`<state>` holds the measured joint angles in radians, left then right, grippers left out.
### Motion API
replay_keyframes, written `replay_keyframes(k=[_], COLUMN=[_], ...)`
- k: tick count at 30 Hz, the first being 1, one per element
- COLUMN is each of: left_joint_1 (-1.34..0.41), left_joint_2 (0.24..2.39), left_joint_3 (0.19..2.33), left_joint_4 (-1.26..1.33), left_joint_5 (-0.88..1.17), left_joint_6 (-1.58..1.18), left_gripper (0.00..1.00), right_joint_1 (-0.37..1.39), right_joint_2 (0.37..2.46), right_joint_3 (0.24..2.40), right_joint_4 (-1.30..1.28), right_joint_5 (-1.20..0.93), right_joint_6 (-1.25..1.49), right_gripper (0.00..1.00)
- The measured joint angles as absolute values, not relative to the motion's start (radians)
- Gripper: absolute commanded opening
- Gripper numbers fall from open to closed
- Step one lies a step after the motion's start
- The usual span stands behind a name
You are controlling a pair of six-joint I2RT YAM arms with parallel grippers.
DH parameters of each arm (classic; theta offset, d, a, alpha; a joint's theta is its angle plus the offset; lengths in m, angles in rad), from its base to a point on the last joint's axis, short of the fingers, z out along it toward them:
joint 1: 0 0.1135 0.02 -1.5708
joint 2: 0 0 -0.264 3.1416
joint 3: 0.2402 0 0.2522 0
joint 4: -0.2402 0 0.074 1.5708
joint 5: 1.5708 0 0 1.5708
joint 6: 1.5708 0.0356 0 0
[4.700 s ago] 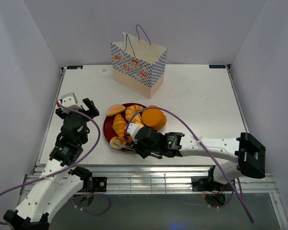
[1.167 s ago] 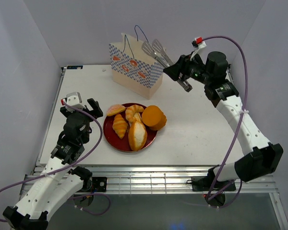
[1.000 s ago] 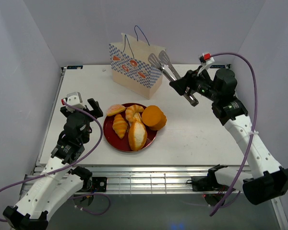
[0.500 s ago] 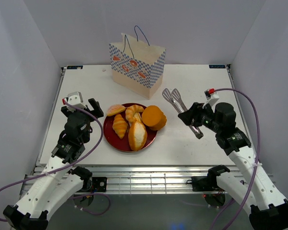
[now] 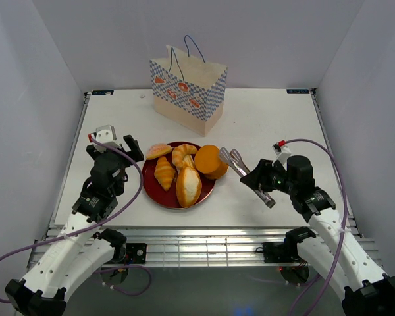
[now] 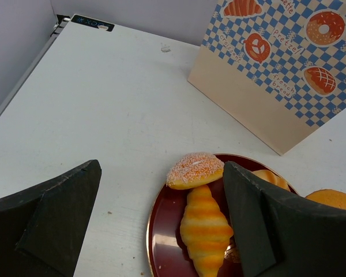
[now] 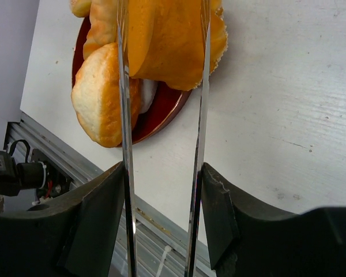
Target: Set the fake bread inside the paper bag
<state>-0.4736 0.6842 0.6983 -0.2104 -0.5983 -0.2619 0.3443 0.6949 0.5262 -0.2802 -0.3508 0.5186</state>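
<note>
Near the table's (image 5: 283,125) front edge, the right gripper (image 5: 260,184) is pinching tongs (image 5: 237,164), pointing them at the orange bun (image 5: 209,162) to grab it; the left gripper (image 5: 113,148) is hanging wide open.

Paper bag (image 5: 189,92) stands at the back of the table (image 5: 276,125), behind the plate (image 5: 149,187). On the plate: sugared roll (image 5: 158,151) rear-left, croissant (image 5: 164,172) just before it, loaf (image 5: 188,186) up front, round bun (image 5: 209,161) over the right rim, tongs (image 5: 234,160) just right of it.

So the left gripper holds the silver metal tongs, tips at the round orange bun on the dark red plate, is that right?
Not quite: the right gripper holds the silver metal tongs, as the top external view shows. The rest stands: tips at the round orange bun on the dark red plate.
</note>
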Motion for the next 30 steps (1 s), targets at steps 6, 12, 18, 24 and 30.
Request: replay_keyframes(k=[6, 12, 18, 24, 30], left_joint_1=[-0.474, -0.474, -0.474, -0.474, -0.474], left_joint_2=[0.685, 0.685, 0.686, 0.686, 0.686], left_joint_3=[0.698, 0.698, 0.698, 0.698, 0.698], left_joint_4=[-0.21, -0.21, -0.21, -0.21, -0.21], left_joint_5=[-0.587, -0.58, -0.572, -0.565, -0.56], left_joint_6=[-0.262, -0.262, -0.262, -0.262, -0.262], left_gripper=[0.97, 0.96, 0.96, 0.96, 0.96], right_joint_1=[0.344, 0.348, 0.389, 0.449, 0.509], right_joint_2=[0.696, 0.727, 0.781, 0.809, 0.869], right_joint_3=[0.504, 0.476, 0.476, 0.477, 0.501], right_joint_4=[-0.235, -0.205, -0.175, -0.157, -0.168], right_joint_5=[-0.366, -0.369, -0.363, -0.333, -0.278], right_joint_6=[0.532, 0.544, 0.544, 0.544, 0.548], right_gripper=[0.58, 0.56, 0.56, 0.53, 0.4])
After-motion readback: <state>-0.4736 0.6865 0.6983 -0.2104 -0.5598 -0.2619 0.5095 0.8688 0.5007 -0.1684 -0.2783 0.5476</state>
